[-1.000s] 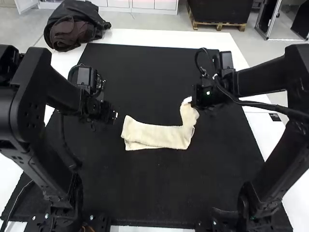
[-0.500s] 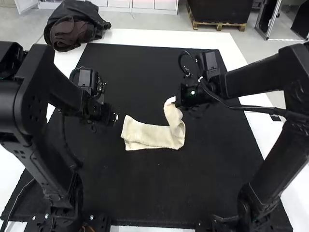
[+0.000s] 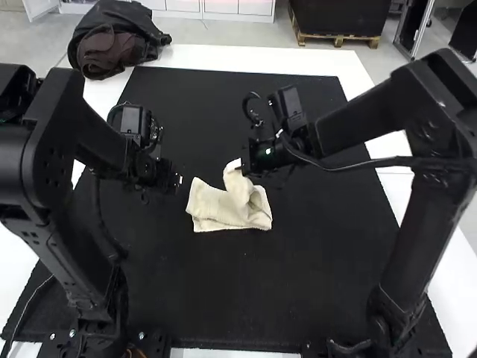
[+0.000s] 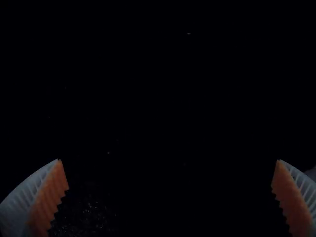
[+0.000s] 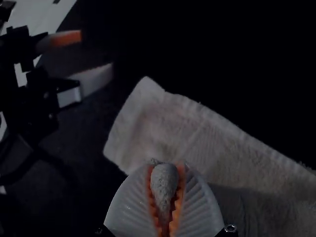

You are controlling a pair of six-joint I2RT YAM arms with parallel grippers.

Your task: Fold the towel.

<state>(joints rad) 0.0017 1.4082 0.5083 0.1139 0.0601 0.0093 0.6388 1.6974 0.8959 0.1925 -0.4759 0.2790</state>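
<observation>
Towel (image 3: 211,203) on a black mat (image 3: 246,298), one end raised.
Right claw (image 3: 242,171) pinches the raised end; left claw (image 3: 178,180), spread wide, lies near the other.

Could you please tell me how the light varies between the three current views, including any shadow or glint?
High view: bright, with the pale towel standing out against the black mat; left wrist view: nearly black, the left end effector dimly lit, with tiny glints near one finger; right wrist view: dim, with a darker patch, perhaps shadow, on the towel beside the right end effector.
</observation>
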